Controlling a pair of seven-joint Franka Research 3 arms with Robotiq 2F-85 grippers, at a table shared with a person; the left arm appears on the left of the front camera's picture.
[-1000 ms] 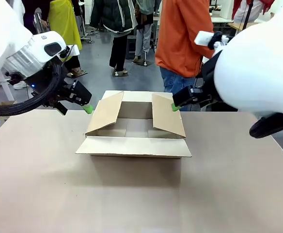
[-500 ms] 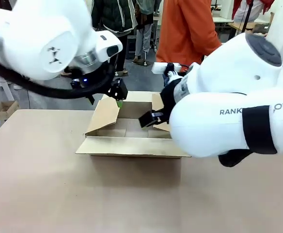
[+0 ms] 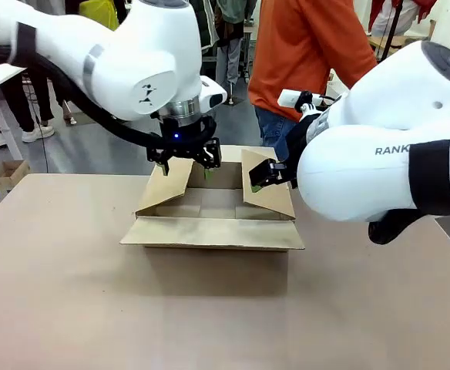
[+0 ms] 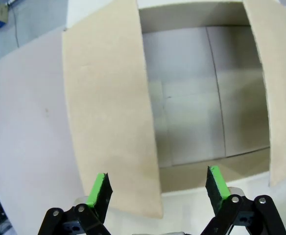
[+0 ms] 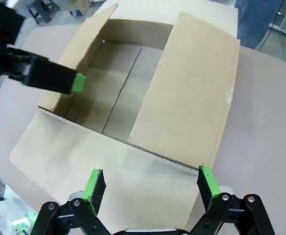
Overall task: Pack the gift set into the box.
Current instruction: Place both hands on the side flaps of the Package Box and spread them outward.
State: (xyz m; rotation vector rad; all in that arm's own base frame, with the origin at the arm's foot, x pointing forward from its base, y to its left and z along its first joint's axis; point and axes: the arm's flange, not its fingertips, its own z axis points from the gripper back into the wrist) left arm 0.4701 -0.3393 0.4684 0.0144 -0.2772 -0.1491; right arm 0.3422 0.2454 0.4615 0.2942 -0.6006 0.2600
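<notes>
Front view: the box (image 3: pixel 217 202) sits at the middle of the table (image 3: pixel 55 308), open end up, with its long axis running left to right in front of the robot. The near flap (image 3: pixel 209 233) lies folded out flat toward the robot. The two end flaps lean inward over the opening and narrow it.

The left gripper (image 3: pixel 185 164) hangs above the far end of the left flap (image 4: pixel 108 107). In the left wrist view its fingers are spread wide with nothing between them. One pad (image 4: pixel 98 188) is over the flap, the other is past the flap's free edge. Contact with the cardboard cannot be confirmed.

The right gripper (image 3: pixel 257 183) is at the right flap (image 5: pixel 192 93), close to its raised edge. In the right wrist view the jaws stand fully apart and empty, with the flap directly ahead.

Each arm is nearer its own flap. Judgement: the coming move depends on each flap lying just below its gripper and swinging outward, away from the box centre, so that the opening is wide enough for a tray. The box floor (image 4: pixel 192 98) shows bare cardboard. A person in an orange top (image 3: pixel 302 54) stands at the far side.
</notes>
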